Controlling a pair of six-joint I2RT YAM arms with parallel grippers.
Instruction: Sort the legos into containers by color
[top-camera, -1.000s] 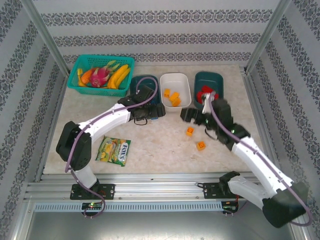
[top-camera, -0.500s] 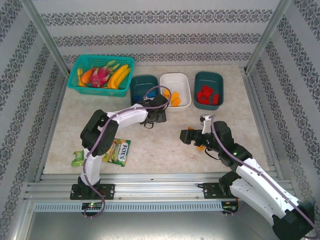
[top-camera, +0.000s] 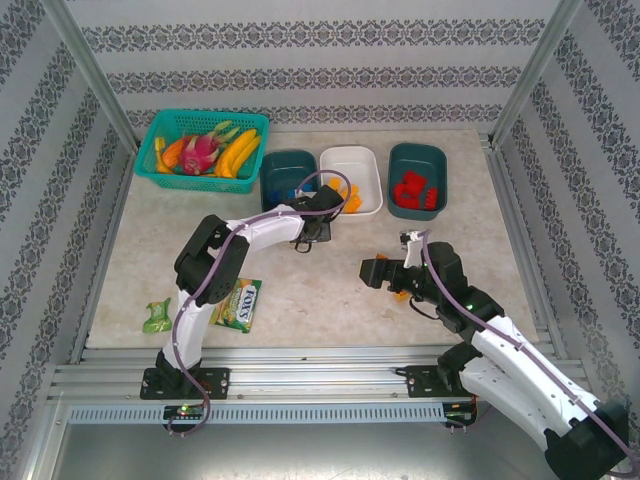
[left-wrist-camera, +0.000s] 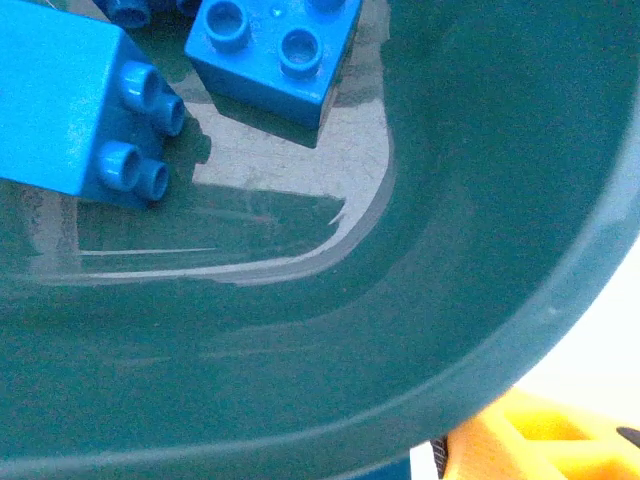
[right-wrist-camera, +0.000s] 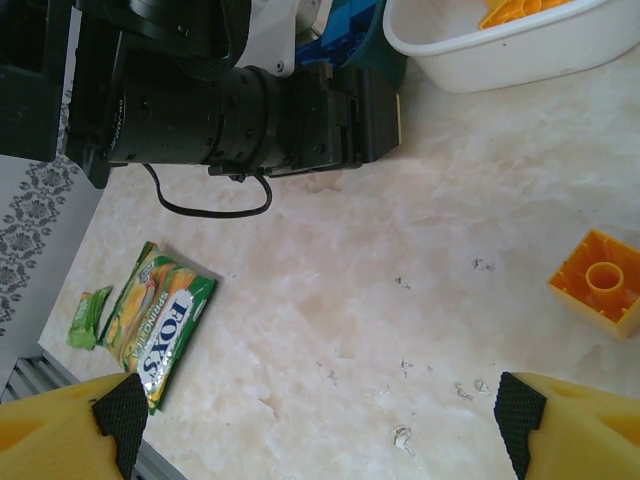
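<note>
- At the far edge of the surface, three tubs stood in a row: a left teal tub, a white tub in the middle and a right teal tub.
- In the left teal tub lay blue bricks. The left wrist view showed two of them on its floor, near the curved wall.
- In the white tub lay orange-yellow bricks, and in the right teal tub red bricks.
- On the open surface lay two loose orange bricks. One appeared to lie hollow side up, just beside the right arm and well apart from the tubs.
- The left arm extended across to the near right corner of the left teal tub.
- One yellow finger showed beyond that tub's rim. The left jaws were apart; whether they were moving, I could not tell.
- The right arm hung above the middle of the surface. The right jaws stood wide apart, with black pads at either side and only bare surface between them.
- A candy packet lay flat near the front left, with a small green wrapper near it but not touching.
- A green basket of toy fruit sat in the far left corner, beside the left teal tub.
</note>
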